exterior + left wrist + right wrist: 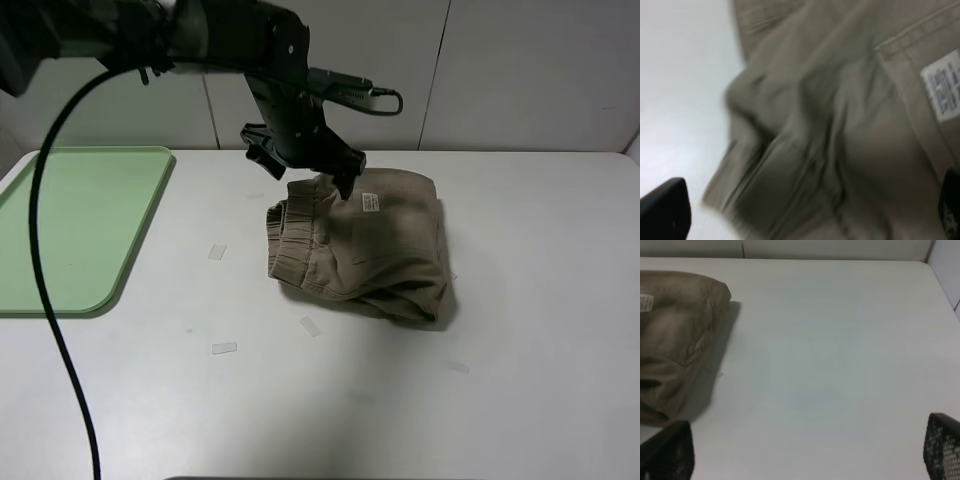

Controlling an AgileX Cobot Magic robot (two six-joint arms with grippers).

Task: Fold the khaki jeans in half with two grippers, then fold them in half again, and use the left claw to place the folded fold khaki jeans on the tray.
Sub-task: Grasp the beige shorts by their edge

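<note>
Now: left claw (305,170) spread above folded shorts (380,250), holding nothing; right claw (804,447) spread, empty. Risk: grasp pinching top layer only unfolds them on carry to tray (80,225).

From overhead, the left claw (303,168) hides the back edge of the khaki jeans (380,250) from me. Its arm and the black cable (40,260) run out of frame, and the tray (80,230) is cut off at the side. The pale scraps (217,251) on the table (520,380) are too small for me to identify. My left wrist feed is smeared with blur: the jeans are soft folds, the white label (945,90) is unreadable and cropped, and only bits of the fingertips (665,210) poke in. On the right wrist feed the jeans are cropped, and the right gripper (807,452) shows only its finger ends.
</note>
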